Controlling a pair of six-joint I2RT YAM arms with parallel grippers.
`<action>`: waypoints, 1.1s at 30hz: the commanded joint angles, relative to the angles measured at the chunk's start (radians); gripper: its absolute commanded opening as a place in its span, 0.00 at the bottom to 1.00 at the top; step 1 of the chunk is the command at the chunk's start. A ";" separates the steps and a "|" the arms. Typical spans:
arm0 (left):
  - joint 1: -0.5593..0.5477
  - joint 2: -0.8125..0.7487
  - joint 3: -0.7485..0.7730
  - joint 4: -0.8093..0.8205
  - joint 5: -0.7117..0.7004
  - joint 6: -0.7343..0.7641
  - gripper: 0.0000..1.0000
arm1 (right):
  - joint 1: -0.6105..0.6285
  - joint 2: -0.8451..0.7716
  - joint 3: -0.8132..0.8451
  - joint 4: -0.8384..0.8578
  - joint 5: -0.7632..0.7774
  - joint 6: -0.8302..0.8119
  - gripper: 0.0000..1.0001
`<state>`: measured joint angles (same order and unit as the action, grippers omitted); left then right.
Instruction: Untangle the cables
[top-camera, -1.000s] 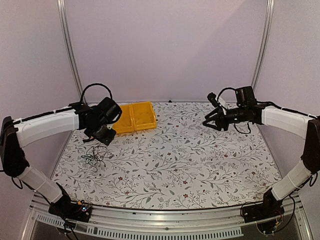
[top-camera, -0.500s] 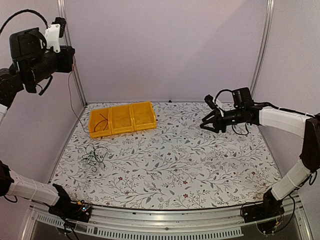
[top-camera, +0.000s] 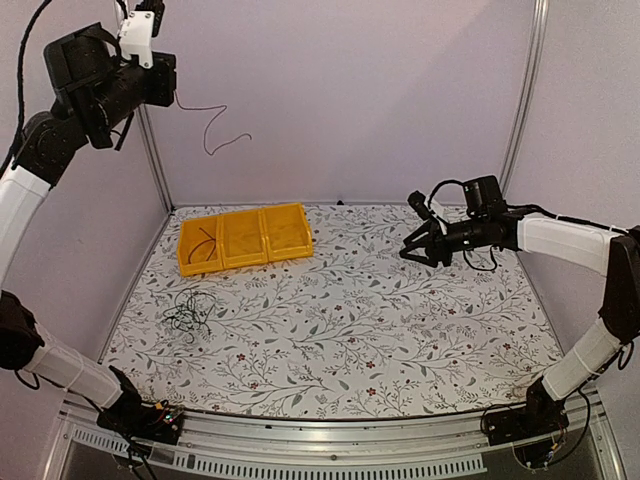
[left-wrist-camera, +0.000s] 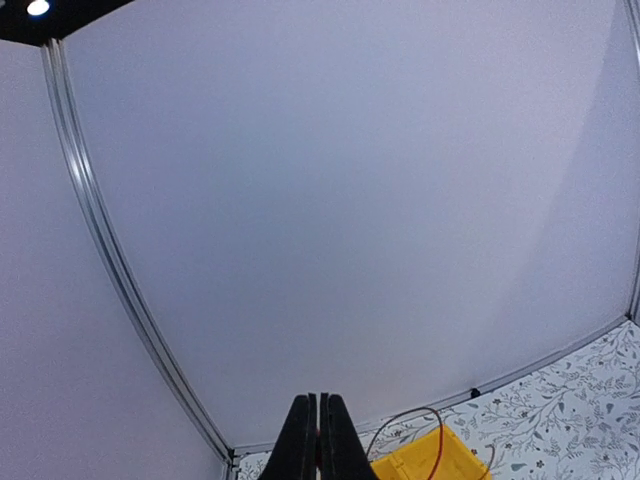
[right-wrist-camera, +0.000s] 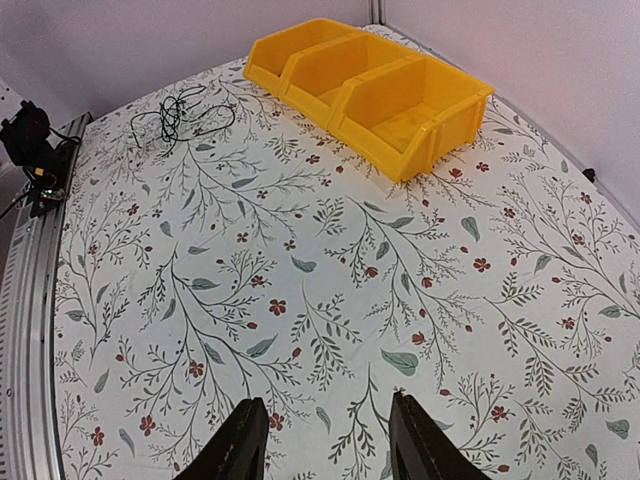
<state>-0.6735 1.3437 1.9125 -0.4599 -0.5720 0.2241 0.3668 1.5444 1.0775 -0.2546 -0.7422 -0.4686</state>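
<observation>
High over the table, we note the left gripper pinched flat on one thin wire, which trails loose to the right of its jaws. Far below those jaws lies the cable tangle. Another black cable sits in the yellow bin's left compartment. Right gripper hovers with jaws spread, holding nothing, the tangle well ahead of them.

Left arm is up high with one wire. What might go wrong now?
1. The wire hangs from the shut left pincer high above the table; it may slip out and land on the tangle.
2. Its free end curls sideways, so it might miss the yellow bin when lowered.
</observation>
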 joint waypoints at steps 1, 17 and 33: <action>-0.013 0.028 -0.006 0.046 -0.009 0.040 0.00 | 0.007 -0.001 0.004 -0.012 0.007 -0.016 0.45; 0.099 0.002 -0.296 0.087 0.030 -0.071 0.00 | 0.006 0.009 0.002 -0.020 0.004 -0.031 0.45; 0.353 0.001 -0.504 0.157 0.199 -0.133 0.00 | 0.008 0.038 0.008 -0.030 0.008 -0.043 0.45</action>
<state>-0.3767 1.3533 1.4555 -0.3607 -0.4290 0.1143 0.3668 1.5684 1.0775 -0.2737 -0.7372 -0.4980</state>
